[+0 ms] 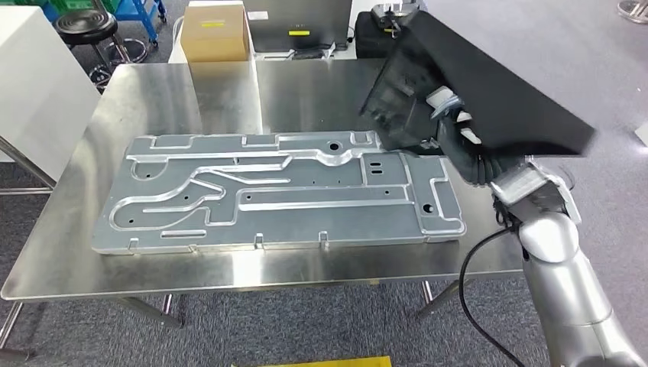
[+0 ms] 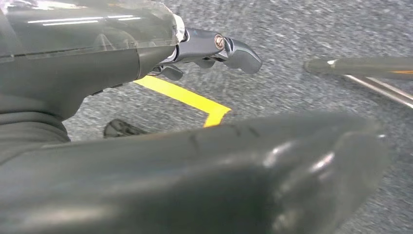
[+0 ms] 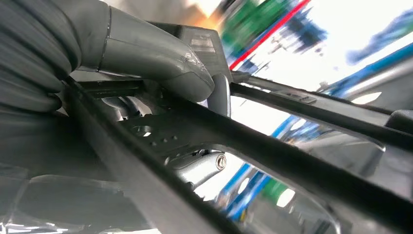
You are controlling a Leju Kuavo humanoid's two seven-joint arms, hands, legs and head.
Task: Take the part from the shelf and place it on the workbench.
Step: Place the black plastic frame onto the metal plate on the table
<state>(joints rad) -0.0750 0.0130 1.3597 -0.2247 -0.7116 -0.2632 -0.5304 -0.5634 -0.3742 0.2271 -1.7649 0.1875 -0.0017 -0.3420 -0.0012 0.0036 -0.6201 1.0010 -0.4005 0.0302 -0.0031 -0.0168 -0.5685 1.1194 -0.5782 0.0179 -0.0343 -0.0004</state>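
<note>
Gripping the black part (image 1: 489,84), right hand (image 1: 458,138) sits beneath it.

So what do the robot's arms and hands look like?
The right arm is shiny silver and round, with a black cable looping beside it. A black ribbed cover wraps the wrist. The right hand has grey and white fingers. The left hand has dark grey fingers with small screws.
</note>
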